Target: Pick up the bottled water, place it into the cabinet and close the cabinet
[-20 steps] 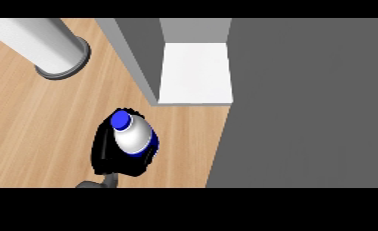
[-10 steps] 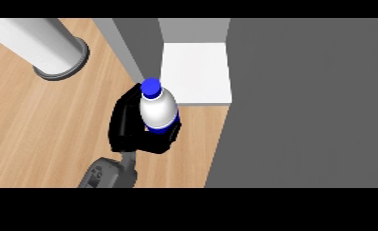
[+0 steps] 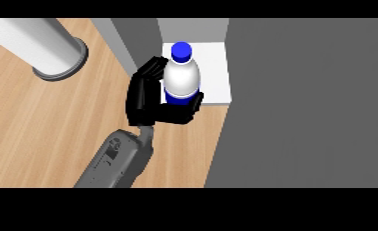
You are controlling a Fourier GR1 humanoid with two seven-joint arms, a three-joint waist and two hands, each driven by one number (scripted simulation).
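One bottled water (image 3: 181, 77), one robot hand (image 3: 151, 100)

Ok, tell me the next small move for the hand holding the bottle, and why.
Probably carry it a little further forward: the hand is curled round the bottled water, whose lower body is only just over the front of the cabinet's white shelf.

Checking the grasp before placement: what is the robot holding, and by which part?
The hand holds the water bottle around its lower body; the blue cap is free.
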